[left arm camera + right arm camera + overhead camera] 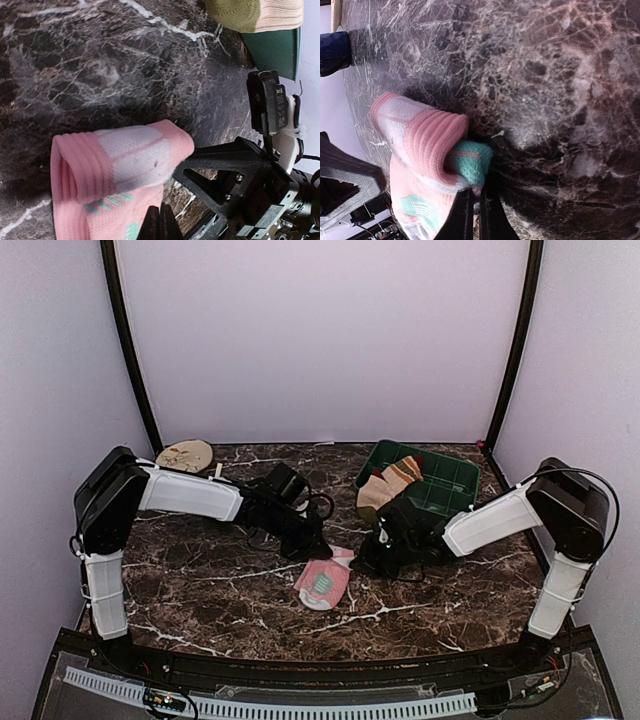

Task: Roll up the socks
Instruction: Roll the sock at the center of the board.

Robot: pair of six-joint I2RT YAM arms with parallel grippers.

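Between my left pincer (160, 222) and my right pincer (476, 215) on the desk (200, 580), pink sock (325, 585) partly rolled, my right pincer pinched tight on its fabric, tan striped sock (390, 485) draped over green tray (450, 485) beyond my right pincer

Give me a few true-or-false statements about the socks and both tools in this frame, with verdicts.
1. The pink sock lies on the marble table between the two arms. True.
2. The striped sock lies flat on the table beside the pink one. False: it is draped over the edge of the green tray.
3. The right tool is shut on the pink sock. True.
4. The left tool stands wide open. False: its fingers are closed together at the pink sock's edge.
5. The pink sock is spread out flat. False: one end is folded over on itself.
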